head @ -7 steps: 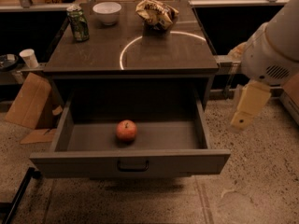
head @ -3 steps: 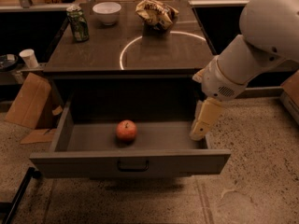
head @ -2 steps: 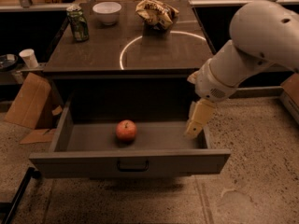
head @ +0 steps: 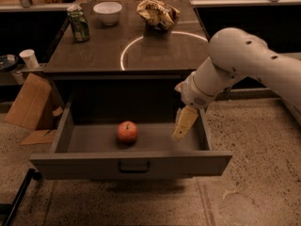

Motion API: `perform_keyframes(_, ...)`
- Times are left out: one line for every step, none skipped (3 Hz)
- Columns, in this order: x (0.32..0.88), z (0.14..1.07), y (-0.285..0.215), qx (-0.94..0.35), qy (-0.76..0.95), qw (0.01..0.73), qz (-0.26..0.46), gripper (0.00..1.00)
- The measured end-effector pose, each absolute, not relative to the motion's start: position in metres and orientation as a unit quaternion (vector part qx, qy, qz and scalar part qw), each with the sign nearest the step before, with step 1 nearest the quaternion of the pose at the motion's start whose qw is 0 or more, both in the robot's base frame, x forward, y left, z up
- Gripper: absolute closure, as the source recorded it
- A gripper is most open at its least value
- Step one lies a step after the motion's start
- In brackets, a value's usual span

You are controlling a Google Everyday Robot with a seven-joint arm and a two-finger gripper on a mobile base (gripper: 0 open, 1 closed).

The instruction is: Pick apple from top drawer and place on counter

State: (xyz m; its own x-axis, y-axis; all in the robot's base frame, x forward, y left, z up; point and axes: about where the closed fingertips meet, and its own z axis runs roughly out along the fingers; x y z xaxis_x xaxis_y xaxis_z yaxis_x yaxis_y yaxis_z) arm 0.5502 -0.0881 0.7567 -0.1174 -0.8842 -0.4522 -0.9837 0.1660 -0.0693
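Cream gripper (head: 184, 124), grip state unreadable, has swung in over open grey-brown top drawer (head: 84, 165), nearing ungrasped round red-orange apple (head: 127, 131).

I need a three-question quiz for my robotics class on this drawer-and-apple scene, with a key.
1. True or false: the apple lies on the counter.
2. Where is the gripper? A) resting on the counter B) over the right end of the open top drawer, apart from the apple C) touching the apple
3. Fill in: between the green can and the crumpled bag stands a white ____.
Key: 1 false, it is in the drawer; 2 B; 3 bowl.
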Motion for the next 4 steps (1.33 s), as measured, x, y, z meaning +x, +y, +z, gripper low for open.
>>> perform_keyframes(0.571,0.728,-0.074,-0.632,0.733,0.202,0.146,0.0)
perform_keyframes(0.589,0.702,-0.064,-0.624,0.736,0.203,0.166,0.0)
perform_keyframes(0.6,0.686,-0.05,-0.62,0.733,0.212,0.181,0.0)
perform_keyframes(0.606,0.671,-0.028,-0.625,0.721,0.233,0.189,0.0)
